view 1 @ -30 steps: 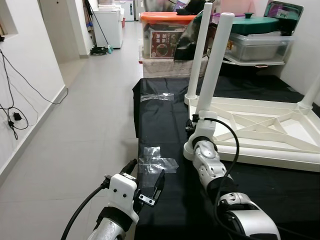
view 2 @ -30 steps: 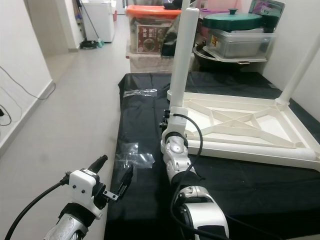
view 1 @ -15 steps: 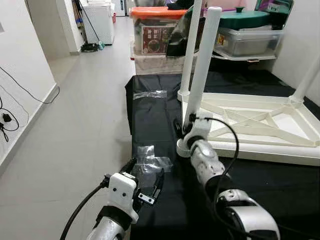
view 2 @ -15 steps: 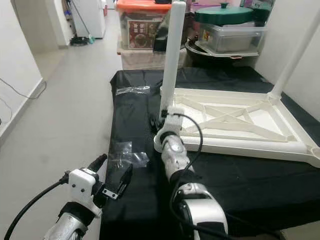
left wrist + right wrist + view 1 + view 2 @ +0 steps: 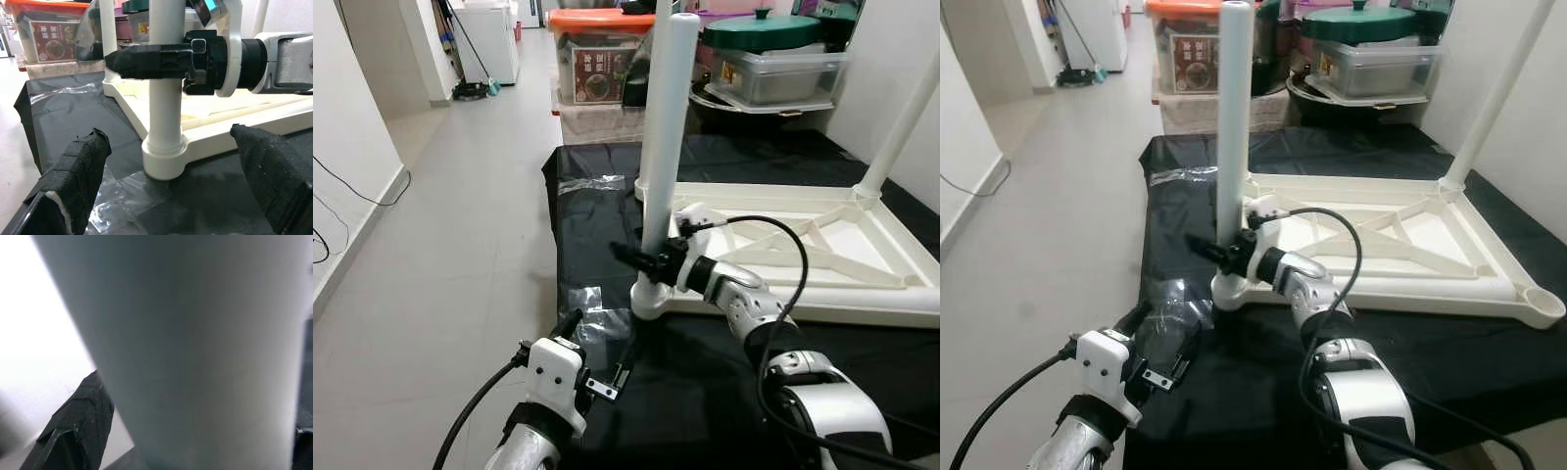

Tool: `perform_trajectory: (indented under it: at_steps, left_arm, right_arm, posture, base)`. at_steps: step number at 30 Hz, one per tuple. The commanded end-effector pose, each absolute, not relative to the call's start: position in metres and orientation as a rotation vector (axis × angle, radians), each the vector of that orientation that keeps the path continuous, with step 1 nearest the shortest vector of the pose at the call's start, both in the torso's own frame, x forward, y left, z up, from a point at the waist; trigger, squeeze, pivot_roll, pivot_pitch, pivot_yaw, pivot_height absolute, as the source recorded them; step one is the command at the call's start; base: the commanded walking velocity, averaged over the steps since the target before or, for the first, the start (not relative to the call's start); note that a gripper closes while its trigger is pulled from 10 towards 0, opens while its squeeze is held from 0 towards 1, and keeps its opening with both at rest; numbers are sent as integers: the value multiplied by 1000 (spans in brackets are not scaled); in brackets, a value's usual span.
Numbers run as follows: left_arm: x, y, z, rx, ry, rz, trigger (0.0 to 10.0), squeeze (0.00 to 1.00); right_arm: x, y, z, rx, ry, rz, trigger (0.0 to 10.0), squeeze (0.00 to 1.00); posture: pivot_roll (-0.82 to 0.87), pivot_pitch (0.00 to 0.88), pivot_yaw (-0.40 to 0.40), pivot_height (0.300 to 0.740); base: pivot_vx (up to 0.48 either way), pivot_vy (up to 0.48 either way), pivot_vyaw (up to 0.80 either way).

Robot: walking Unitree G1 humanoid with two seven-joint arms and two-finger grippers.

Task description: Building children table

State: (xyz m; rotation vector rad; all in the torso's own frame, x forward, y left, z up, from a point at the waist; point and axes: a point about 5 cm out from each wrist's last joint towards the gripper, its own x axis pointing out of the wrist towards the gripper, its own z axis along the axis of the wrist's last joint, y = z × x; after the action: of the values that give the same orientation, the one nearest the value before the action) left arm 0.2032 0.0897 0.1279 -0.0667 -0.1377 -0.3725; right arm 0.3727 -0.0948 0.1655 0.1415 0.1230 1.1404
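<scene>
While the white table top (image 5: 822,245) lies upside down on the black sheet (image 5: 597,211), the right tool (image 5: 651,262) is open around the near white leg (image 5: 664,147), low on the tube, just above its round socket (image 5: 649,299). That leg stands upright at the near left corner of the frame. The right wrist view shows one black finger (image 5: 80,423) standing clear of the tube. The left tool (image 5: 171,181) hovers low before the socket, fingers (image 5: 73,171) spread wide apart, holding nothing. Clear plastic wrap (image 5: 597,318) lies on the sheet beside the socket. Storage boxes (image 5: 607,59) stand beyond.
</scene>
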Motion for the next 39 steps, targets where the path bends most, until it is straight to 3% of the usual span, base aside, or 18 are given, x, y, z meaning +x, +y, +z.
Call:
perform_trajectory:
  at_steps: [1, 3, 8, 9, 10, 11, 16, 19, 22, 24, 25, 26, 27, 30, 33, 39]
  left_arm:
    - [203, 89, 124, -63, -118, -371, 10000, 0]
    - [203, 90, 124, -62, -116, -370, 10000, 0]
    - [203, 91, 123, -58, -115, -368, 10000, 0]
    - [203, 91, 123, -57, -114, -368, 10000, 0]
    - [203, 91, 123, -57, -114, -368, 10000, 0]
    - [202, 91, 123, -57, -114, -368, 10000, 0]
    - [202, 90, 122, -58, -111, -371, 10000, 0]
    - [202, 90, 122, -60, -109, -372, 10000, 0]
    - [202, 90, 122, -60, -109, -372, 10000, 0]
    - [202, 90, 122, -60, -109, -371, 10000, 0]
    - [203, 90, 121, -59, -108, -369, 10000, 0]
    - [203, 90, 121, -60, -108, -368, 10000, 0]
    - [203, 90, 121, -60, -108, -368, 10000, 0]
    - [203, 90, 121, -60, -107, -368, 10000, 0]
    - [204, 90, 121, -60, -107, -369, 10000, 0]
    - [204, 90, 121, -60, -107, -370, 10000, 0]
  right_arm:
    - [366, -81, 159, 128, 182, 1258, 10000, 0]
    - [358, -77, 155, 76, 229, 1411, 10000, 0]
    - [351, -75, 150, 41, 266, 1507, 10000, 0]
    - [349, -73, 148, 41, 274, 1524, 3412, 0]
    - [349, -73, 148, 41, 274, 1524, 3412, 0]
    - [348, -72, 146, 42, 278, 1534, 0, 0]
    - [350, -68, 145, 42, 232, 1475, 0, 0]
    - [356, -59, 140, 41, 174, 1274, 0, 0]
    - [356, -59, 140, 41, 174, 1274, 0, 0]
    - [370, -63, 132, -11, 196, 913, 0, 0]
    - [381, -79, 130, -58, 183, 582, 0, 0]
    - [385, -92, 132, -44, 162, 419, 0, 0]
    - [385, -92, 132, -44, 162, 419, 0, 0]
    - [390, -120, 138, 36, 98, 86, 0, 0]
    - [387, -125, 137, 103, 88, -33, 0, 0]
    - [383, -120, 135, 137, 87, -96, 0, 0]
  posture:
    - [-4, 0, -28, 740]
    - [11, 0, -24, 740]
    - [34, 0, -26, 740]
    - [34, 0, -26, 740]
    - [34, 0, -26, 740]
    - [31, 0, -25, 740]
    - [29, 0, -24, 740]
    - [22, 0, -25, 740]
    - [22, 0, -25, 740]
    - [22, 0, -25, 740]
    - [23, 0, -29, 740]
    - [23, 0, -29, 740]
    - [23, 0, -29, 740]
    - [19, 0, -26, 740]
    - [14, 0, -25, 740]
    - [14, 0, -25, 740]
  base:
    - [0, 0, 0]
    - [0, 0, 0]
    - [0, 0, 0]
    - [0, 0, 0]
    - [0, 0, 0]
    - [0, 0, 0]
    - [0, 0, 0]
    - [0, 0, 0]
    - [0, 0, 0]
    - [0, 0, 0]
    - [0, 0, 0]
    - [0, 0, 0]
    - [0, 0, 0]
    - [0, 0, 0]
    - [0, 0, 0]
    - [0, 0, 0]
